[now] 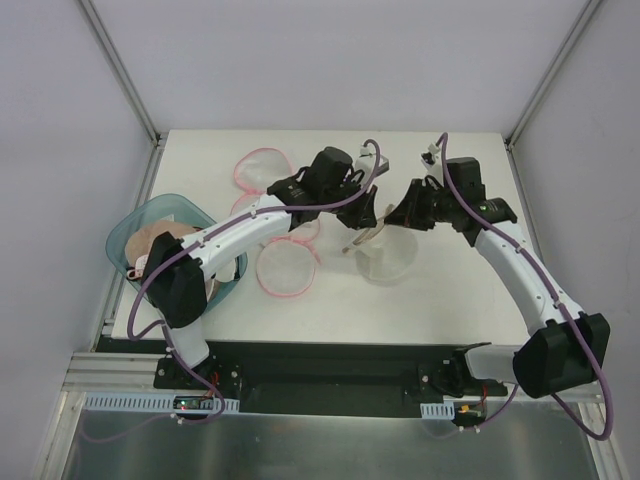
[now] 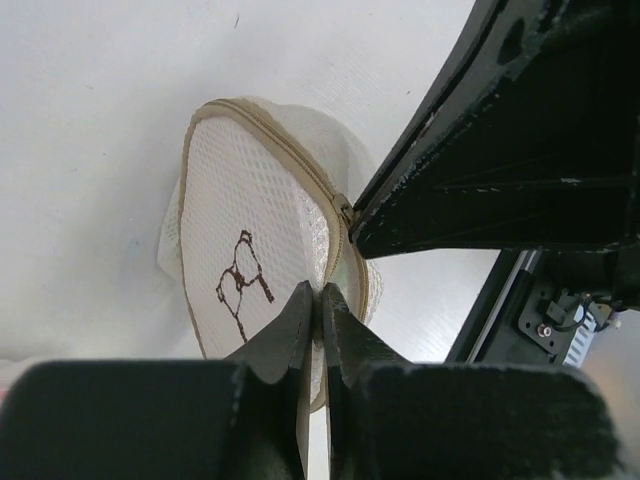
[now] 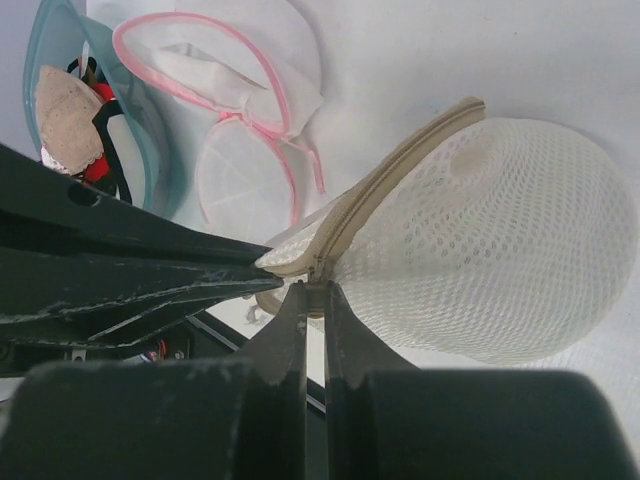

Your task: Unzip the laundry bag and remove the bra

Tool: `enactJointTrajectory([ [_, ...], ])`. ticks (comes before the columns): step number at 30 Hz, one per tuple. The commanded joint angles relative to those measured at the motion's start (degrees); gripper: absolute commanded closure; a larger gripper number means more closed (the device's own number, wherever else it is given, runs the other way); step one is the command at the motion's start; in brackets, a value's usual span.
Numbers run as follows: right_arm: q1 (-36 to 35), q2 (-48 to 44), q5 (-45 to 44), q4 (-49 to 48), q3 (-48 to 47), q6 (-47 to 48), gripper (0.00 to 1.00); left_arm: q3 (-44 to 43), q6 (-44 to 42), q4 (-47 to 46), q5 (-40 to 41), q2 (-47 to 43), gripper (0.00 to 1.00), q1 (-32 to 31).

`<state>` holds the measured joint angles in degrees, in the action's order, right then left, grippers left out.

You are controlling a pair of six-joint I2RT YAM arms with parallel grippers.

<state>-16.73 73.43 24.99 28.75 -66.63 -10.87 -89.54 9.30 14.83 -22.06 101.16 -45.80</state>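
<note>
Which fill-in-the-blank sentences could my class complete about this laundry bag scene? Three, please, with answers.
1. The left hand and right hand both pinch the laundry bag along its tan ____ trim.
2. The bag's dark logo shows only in the ____ wrist view.
3. The other round mesh pouches have rims coloured ____.
Answers: zip; left; pink.

The centre is blocked by the laundry bag (image 1: 386,258), the left by pink-rimmed pouches (image 1: 285,268) and a teal bin (image 1: 125,235); the lower-right table (image 1: 445,300) is left free.
</note>
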Motion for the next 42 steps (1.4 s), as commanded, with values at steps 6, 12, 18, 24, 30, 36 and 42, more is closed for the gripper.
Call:
enactJointTrajectory([
  [6, 7.85, 5.84, 0.31, -1.77, -5.61, 0.68, 0.99, 8.93, -8.76, -2.17, -4.48, -9.74, 1.00, -0.25],
  [12, 10.23, 15.15, 3.91, -5.72, -8.60, -1.52, 0.99, 15.26, -12.46, -3.14, -4.04, -15.81, 1.00, -0.17],
  [18, 10.14, 15.09, 4.99, -7.30, -6.59, -3.01, 0.99, 17.82, -12.82, -3.23, -2.29, -17.76, 1.00, 0.01],
  [24, 9.70, 6.48, 2.87, -4.94, -0.01, -1.87, 0.98, 14.06, -10.71, -3.23, -1.31, -15.39, 0.01, 0.10],
  [30, 7.95, 1.46, 1.73, -4.67, 3.79, -3.71, 0.98, 5.36, -7.28, -3.23, -1.67, -9.42, 0.06, 0.01],
  [36, 5.83, -1.01, 0.49, -2.92, 3.00, -3.89, 0.99, 0.25, -8.68, -3.14, -1.67, -5.46, 0.14, -1.48],
  [42, 4.78, -1.18, 0.67, -2.47, 2.30, -4.07, 0.99, -2.21, -11.22, -1.30, 2.44, -0.90, 0.11, -3.15],
])
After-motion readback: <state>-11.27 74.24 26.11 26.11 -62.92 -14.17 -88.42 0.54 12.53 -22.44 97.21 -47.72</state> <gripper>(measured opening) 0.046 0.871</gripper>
